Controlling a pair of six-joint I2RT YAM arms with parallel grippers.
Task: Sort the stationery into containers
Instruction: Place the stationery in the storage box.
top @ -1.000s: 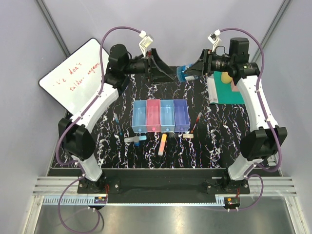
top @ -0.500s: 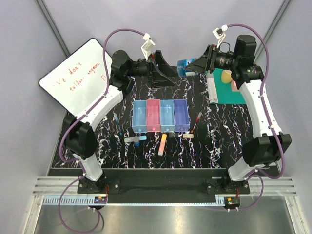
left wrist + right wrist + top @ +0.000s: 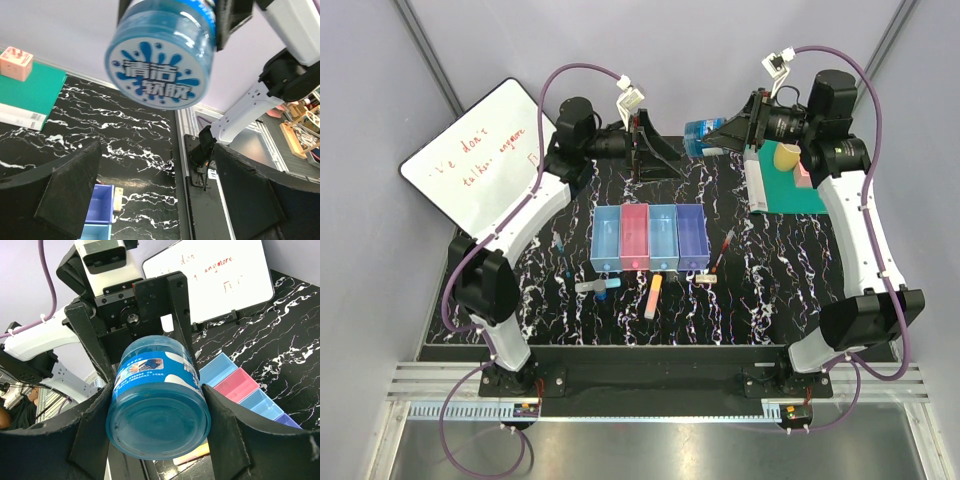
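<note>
Blue round bottle (image 3: 156,407), now farther back, inside right claw (image 3: 156,388).

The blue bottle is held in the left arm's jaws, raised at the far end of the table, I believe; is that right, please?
Not quite: the blue bottle is held in the right gripper's jaws, raised at the far end of the table. The right wrist view shows it between that arm's own fingers; the left gripper faces it, open.
</note>
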